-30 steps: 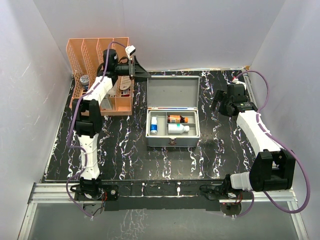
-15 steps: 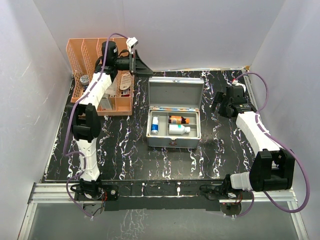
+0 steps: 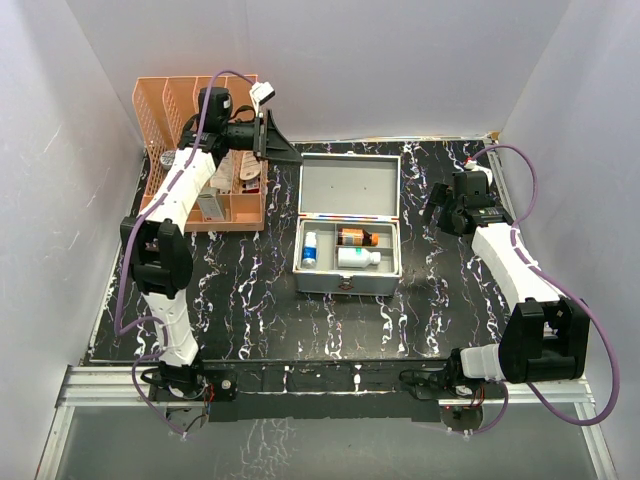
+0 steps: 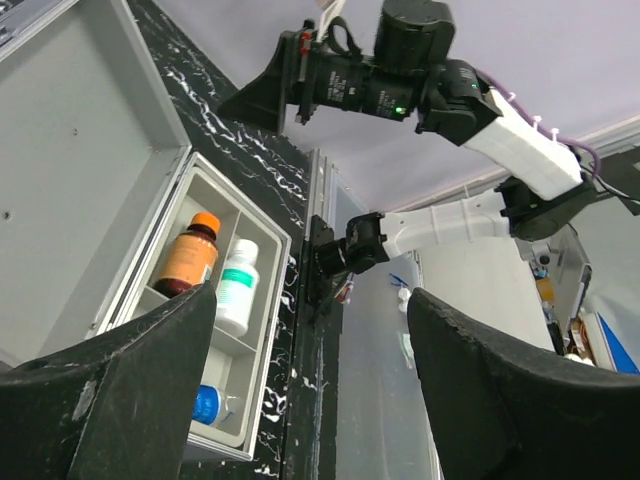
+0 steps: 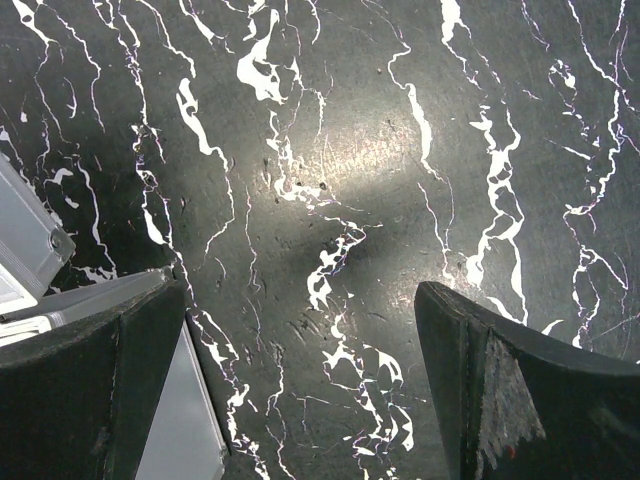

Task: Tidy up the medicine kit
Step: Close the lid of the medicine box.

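medicine kit (image 3: 348, 272) sits open in the middle of the bench (image 3: 250, 290), lid (image 3: 350, 185) propped up so its tray takes bottles (image 3: 357, 257). we hold the left tool (image 3: 284, 143) wide and empty by the orange rack (image 3: 195, 130), likely to fetch more. the right tool (image 3: 440, 210) hangs wide and empty beside the kit.

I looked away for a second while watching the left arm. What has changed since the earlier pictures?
The left arm's elbow swung out to its left and the forearm rose over the orange rack. The left gripper, open and empty, rose and shifted beside the rack. Nothing was taken or let go. The right gripper and the three bottles in the case look unchanged.
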